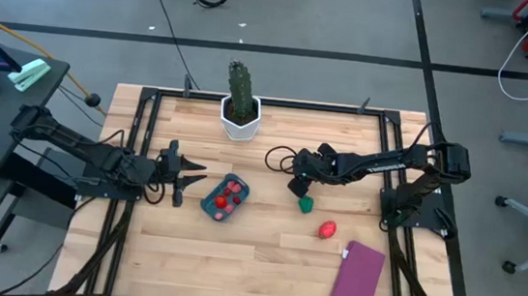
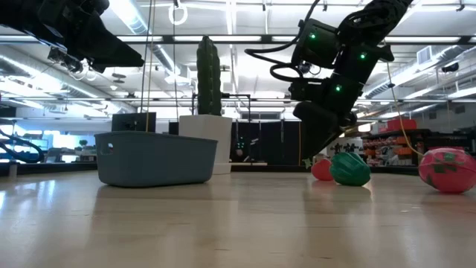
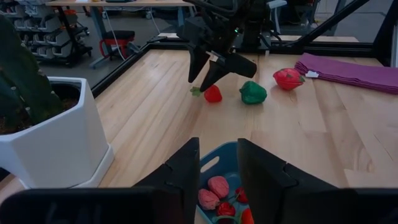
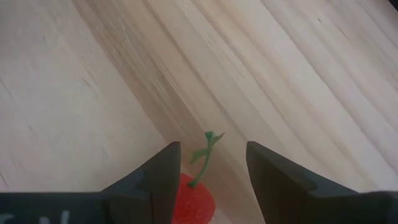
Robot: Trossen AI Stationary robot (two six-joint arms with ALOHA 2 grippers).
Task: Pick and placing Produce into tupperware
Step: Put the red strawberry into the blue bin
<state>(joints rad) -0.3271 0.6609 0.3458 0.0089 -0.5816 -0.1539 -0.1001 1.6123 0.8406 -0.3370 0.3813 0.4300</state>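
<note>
**Right gripper poised over a small red fruit**

The right gripper (image 1: 296,186) hangs just right of table centre, fingers partly open, with a small red fruit (image 4: 191,198) and its green stem sitting between them on the wood; from the left wrist view the fingertips look just above it, not gripping. At 5 o'clock from that gripper lies the green piece (image 1: 306,205), and farther out the same way a bigger red fruit (image 1: 327,230). The teal tupperware (image 1: 212,204) sits at 9 o'clock from the right gripper, with several red and pink pieces (image 1: 228,196) inside. The left gripper (image 1: 187,174) waits at the tupperware's 9 o'clock, fingers parted, holding nothing. The potted cactus (image 1: 241,97) stands at the table's 12 o'clock edge, and the purple rectangle (image 1: 356,282) lies at 4 o'clock.
</note>
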